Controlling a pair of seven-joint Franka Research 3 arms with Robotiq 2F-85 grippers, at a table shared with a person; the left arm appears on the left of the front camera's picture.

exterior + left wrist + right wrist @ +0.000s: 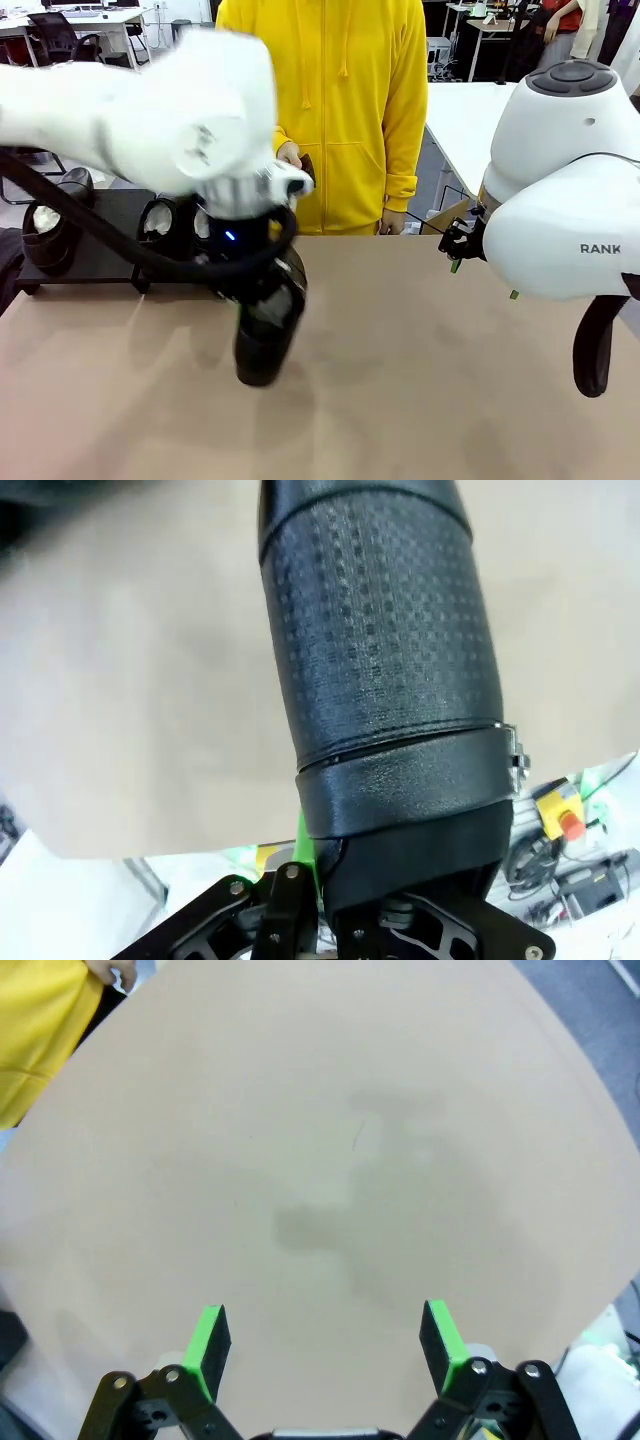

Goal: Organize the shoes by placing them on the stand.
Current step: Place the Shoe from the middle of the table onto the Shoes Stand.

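the right gripper [325, 1345] hangs over bare table [330, 1160], its green pads [210, 1345] spread wide apart with nothing between them. in the front view the right arm sits at the right edge, its gripper [462, 245] small beside the white housing.

the left gripper [262, 300] is clamped on a shoe [265, 335], gripping it near the heel end, toe pointing down toward the table; whether the toe touches the surface cannot be told. seen from the left wrist, this shoe [385, 670] has a textured black upper rising from between the pads, one green pad [305, 845] pressed against its side.

at the far left stands the stand [100, 235], with three shoes on it: one [48, 225] at its left end and two [165, 225] near its right end, white paper showing inside. a person [325, 110] in yellow stands behind the table.
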